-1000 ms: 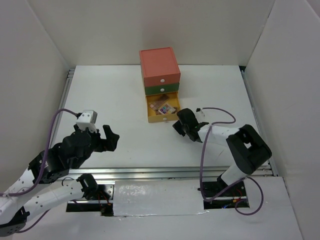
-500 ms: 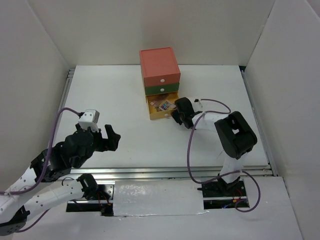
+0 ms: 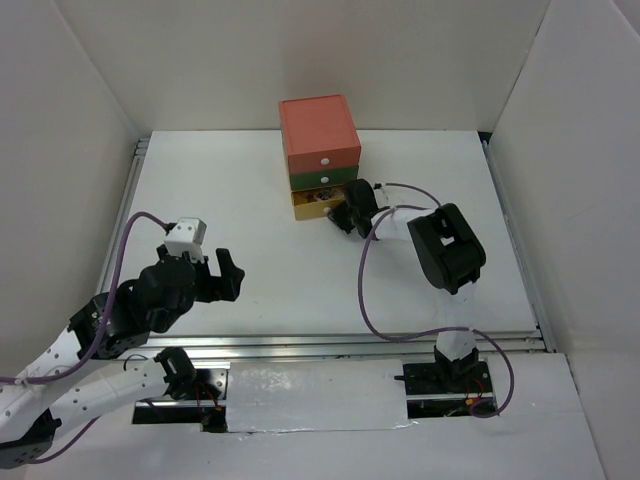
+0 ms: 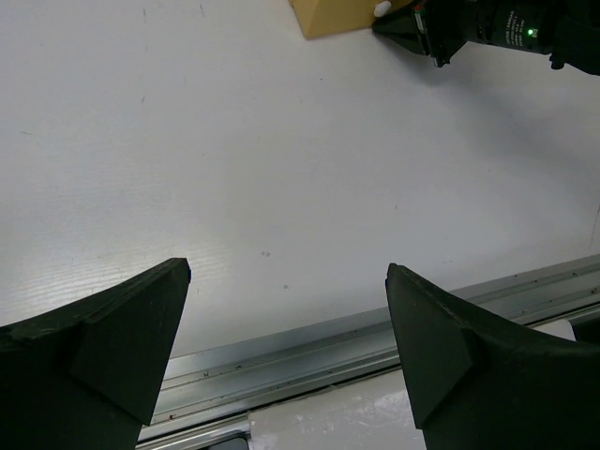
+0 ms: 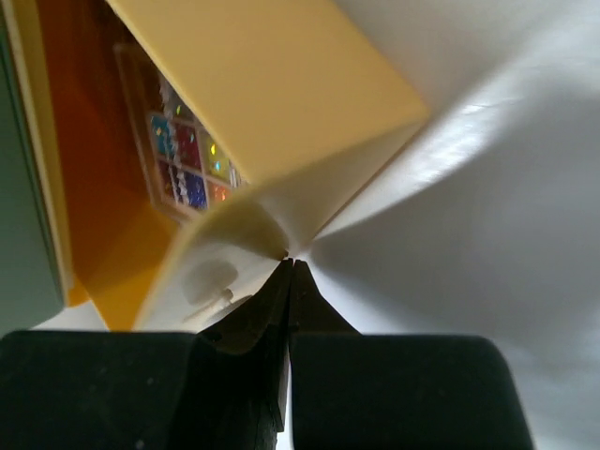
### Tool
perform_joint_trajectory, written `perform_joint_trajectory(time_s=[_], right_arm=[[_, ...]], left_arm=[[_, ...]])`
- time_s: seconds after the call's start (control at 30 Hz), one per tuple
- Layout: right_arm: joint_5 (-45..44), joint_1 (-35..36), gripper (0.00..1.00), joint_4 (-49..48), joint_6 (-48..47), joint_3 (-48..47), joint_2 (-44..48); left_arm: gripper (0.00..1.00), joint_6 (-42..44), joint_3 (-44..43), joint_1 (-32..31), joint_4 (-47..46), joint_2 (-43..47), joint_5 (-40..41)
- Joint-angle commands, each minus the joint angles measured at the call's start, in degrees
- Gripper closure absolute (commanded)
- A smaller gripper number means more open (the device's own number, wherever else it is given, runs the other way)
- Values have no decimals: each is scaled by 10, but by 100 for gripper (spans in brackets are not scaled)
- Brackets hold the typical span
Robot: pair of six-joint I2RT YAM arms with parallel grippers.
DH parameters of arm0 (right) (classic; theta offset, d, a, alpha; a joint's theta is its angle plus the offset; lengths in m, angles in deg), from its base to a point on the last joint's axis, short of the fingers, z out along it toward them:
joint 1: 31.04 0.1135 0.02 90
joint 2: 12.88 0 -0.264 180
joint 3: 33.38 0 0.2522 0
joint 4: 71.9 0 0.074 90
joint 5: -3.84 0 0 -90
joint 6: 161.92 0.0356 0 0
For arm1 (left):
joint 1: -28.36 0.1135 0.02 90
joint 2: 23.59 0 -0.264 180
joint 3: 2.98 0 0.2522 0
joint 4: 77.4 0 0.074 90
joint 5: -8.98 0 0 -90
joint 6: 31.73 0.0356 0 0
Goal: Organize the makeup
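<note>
Top external view: the stacked drawer box (image 3: 320, 140) stood at the far middle of the white table (image 3: 250, 200), red tier on top, green beneath, and the yellow drawer (image 3: 312, 206) at the bottom standing out only a little from the stack. A narrow strip of its inside showed, with small items too tiny to name. The right gripper (image 3: 344, 214) sat at the middle of the yellow drawer's front, touching it, its jaws pressed together and holding nothing. The left gripper (image 3: 230, 277) hung well apart from the drawer box, to its near left, with its jaws spread wide and nothing between them.

Left wrist view: both dark fingers (image 4: 103, 347) of the left gripper stood far apart above bare table. A corner of the yellow drawer and its white knob (image 4: 382, 8) showed at the top edge, with the black tip of the right gripper just beside the knob.

Right wrist view: the right gripper's two fingers met in a closed point against the lower edge of the yellow drawer's front panel. Inside the drawer lay a multicolour eyeshadow palette (image 5: 183, 155), flat on the orange floor. The green tier's edge (image 5: 19, 187) ran just beside the drawer opening.
</note>
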Motion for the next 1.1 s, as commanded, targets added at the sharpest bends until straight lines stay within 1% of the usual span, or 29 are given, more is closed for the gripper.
perform_joint_trajectory(time_s=[0.0,0.23,0.3,0.37,0.4,0.43,0.5,0.53,0.6,0.67,0.77,1.07], right_arm=[[31,0,100,-56,22,-40,-24],[36,0,100,-85,39,-73,-56],[33,1,100,-79,40,-83,-68],[19,2,100,-52,47,-83,-60],[9,2,100,-47,52,-72,-52],[-8,3,100,-61,65,-36,-42],[-25,1,100,-80,76,2,-6],[-47,-1,100,-80,83,26,5],[-58,-6,100,-74,79,33,22],[-47,-12,100,-70,76,25,14],[-21,-18,100,-98,69,12,-3],[-11,-18,100,-103,51,-47,-32]], left_arm=[[1,9,2,-3,-17,-2,10],[0,11,2,-3,-18,-9,10],[1,11,2,-3,-18,-12,9],[1,10,1,-3,-16,-15,11],[0,9,1,-3,-15,-15,11],[1,8,1,-3,-16,-14,12],[1,11,2,-3,-19,-12,9],[1,12,3,-3,-19,-11,9],[1,13,3,-3,-20,-12,7],[1,13,1,-2,-20,-16,7],[1,12,2,-3,-19,-17,7],[1,15,3,-3,-21,-19,4]])
